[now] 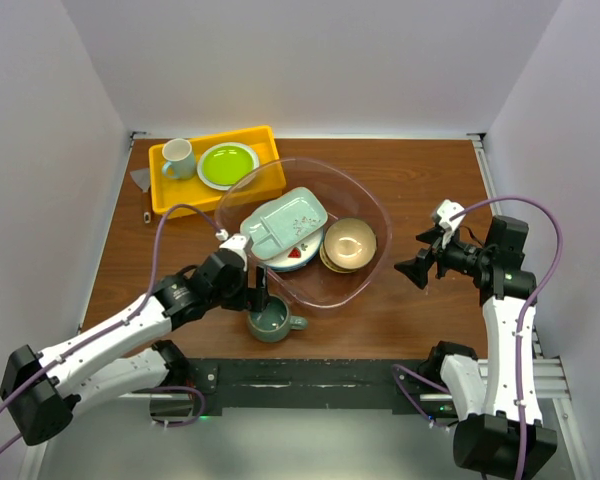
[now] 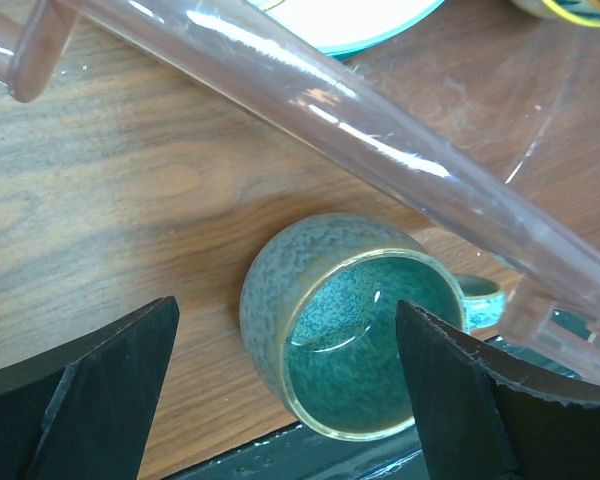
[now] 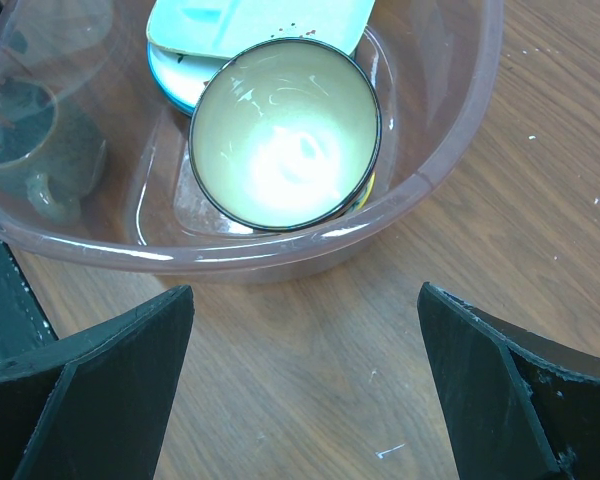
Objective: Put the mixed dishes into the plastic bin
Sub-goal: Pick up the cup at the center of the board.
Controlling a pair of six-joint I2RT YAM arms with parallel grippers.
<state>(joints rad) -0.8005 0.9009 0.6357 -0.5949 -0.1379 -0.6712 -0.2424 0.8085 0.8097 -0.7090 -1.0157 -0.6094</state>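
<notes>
A brown wood-grain tabletop (image 1: 420,170) sits inside plain white walls (image 1: 310,60) on three sides, with a black strip (image 1: 310,375) along its near edge.

There is one clear, faintly pink plastic bin (image 1: 387,225), a rounded rectangle with a rolled rim, at the middle of the tabletop. Inside it lie one pale-green divided tray (image 1: 285,222), rectangular with speckles, resting on a white round plate (image 1: 293,257) that shows a red mark. I cannot tell how many plates are under it. To the right of these is a stack of small bowls (image 1: 349,243), glossy yellow inside with a dark rim; their number is also unclear.

One grey-green mug (image 1: 271,322) stands upright on the tabletop, outside the bin, just beside its near wall and close to the near edge. It has a mottled glaze outside, shiny teal inside, and its handle points right.

At the far left corner sits one opaque yellow tray (image 1: 170,195) holding one pale mug (image 1: 178,158) and one lime-green plate (image 1: 227,164).

The left gripper (image 1: 261,292) hangs over the grey-green mug with its jaws spread wide, one over the mug's mouth and one outside its wall, touching nothing. The right gripper (image 1: 418,252) is also spread wide and holds nothing, over bare wood off the bin's right wall.
</notes>
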